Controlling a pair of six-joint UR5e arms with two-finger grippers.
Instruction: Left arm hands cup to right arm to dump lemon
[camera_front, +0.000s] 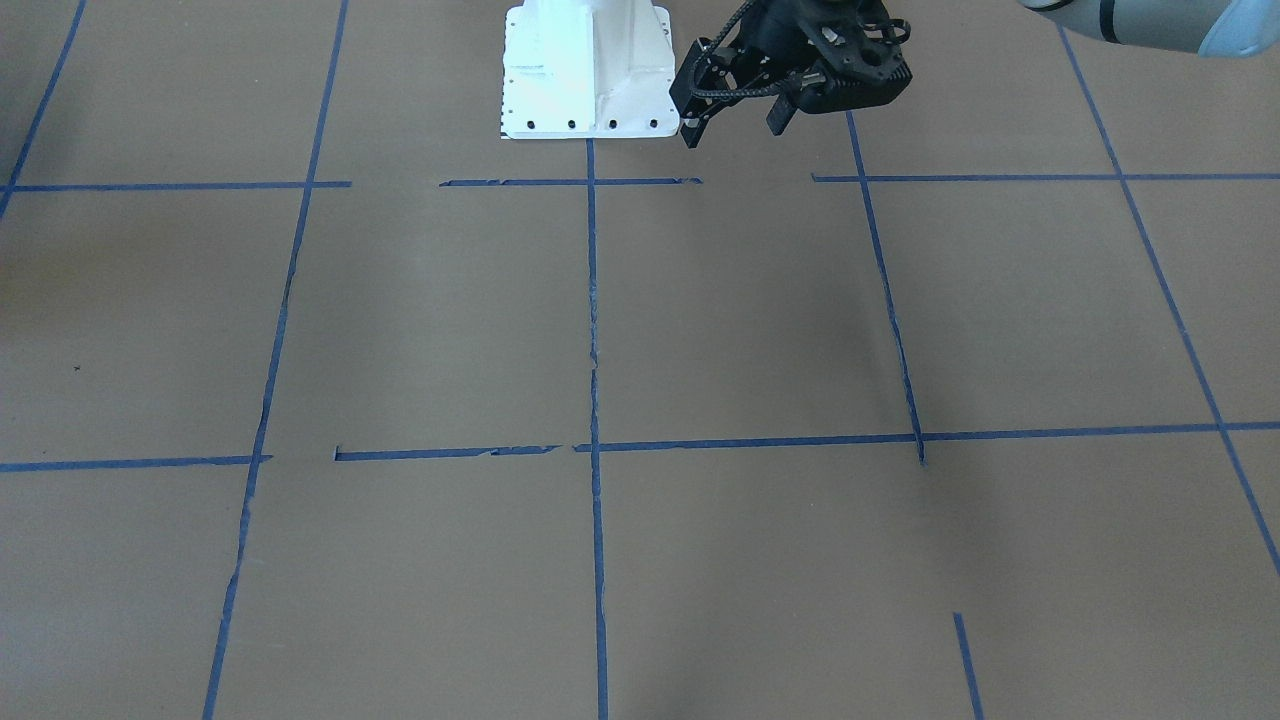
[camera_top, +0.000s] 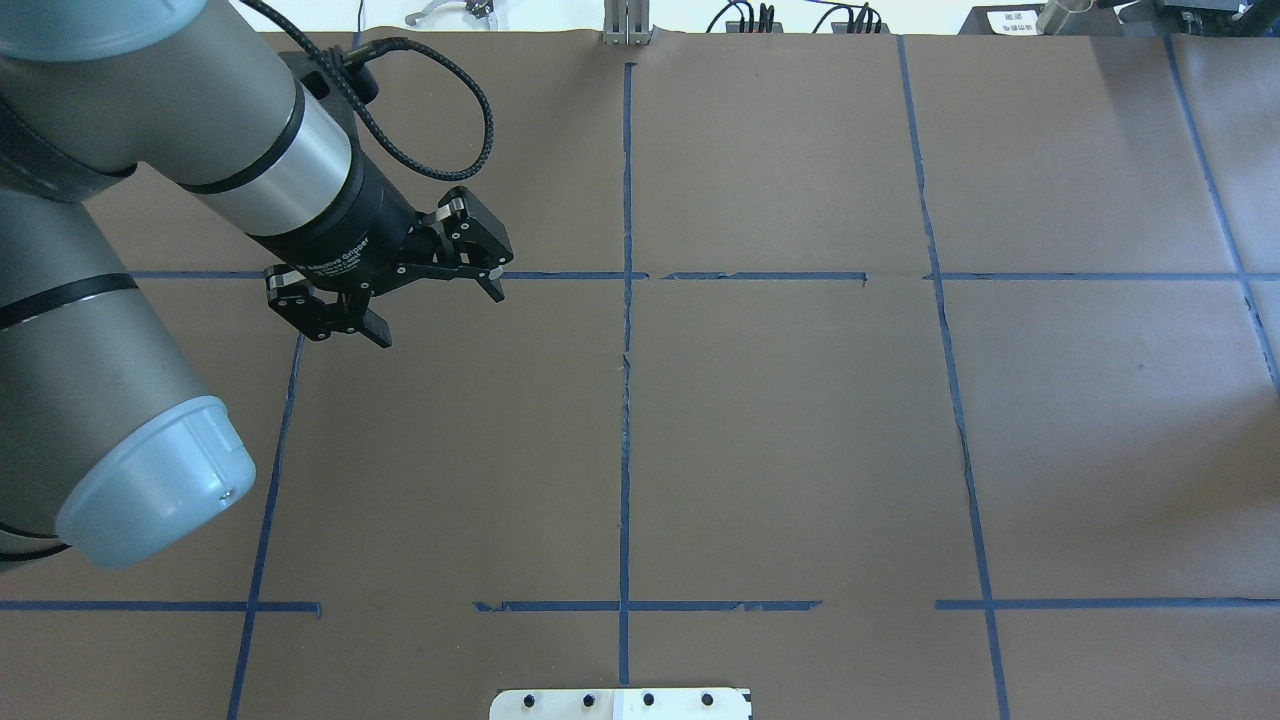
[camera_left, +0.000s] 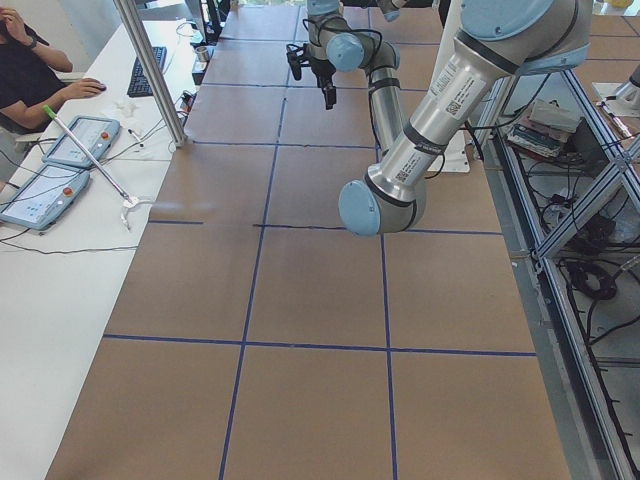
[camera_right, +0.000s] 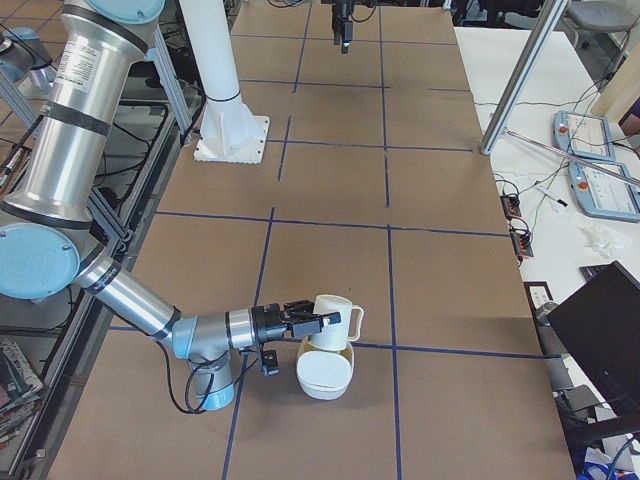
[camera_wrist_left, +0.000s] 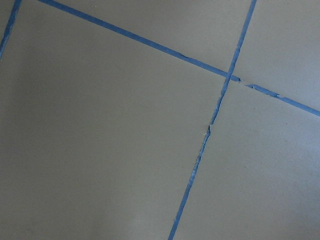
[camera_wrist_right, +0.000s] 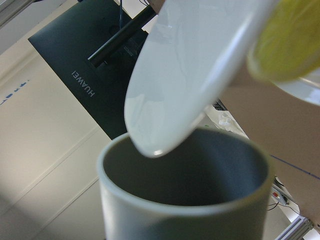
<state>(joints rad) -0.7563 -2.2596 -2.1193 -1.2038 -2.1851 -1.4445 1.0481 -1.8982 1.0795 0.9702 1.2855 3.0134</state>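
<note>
The white cup (camera_right: 334, 320) hangs at the tip of my right gripper (camera_right: 305, 322), well above the table at its right end. I cannot tell from this side view whether the fingers are closed on it. In the right wrist view the cup's grey inside (camera_wrist_right: 190, 175) looks empty, and a blurred yellow lemon (camera_wrist_right: 291, 40) sits at the top right against a white bowl (camera_wrist_right: 200, 65). My left gripper (camera_top: 438, 312) is open and empty above the table's left half; it also shows in the front view (camera_front: 735, 128).
The white bowl (camera_right: 325, 375) lies on the table directly under the cup. The white robot base (camera_front: 588, 70) stands at the table's near edge. An operator (camera_left: 25, 80) sits at a side desk with tablets, and a dark monitor (camera_right: 610, 320) stands past the right end.
</note>
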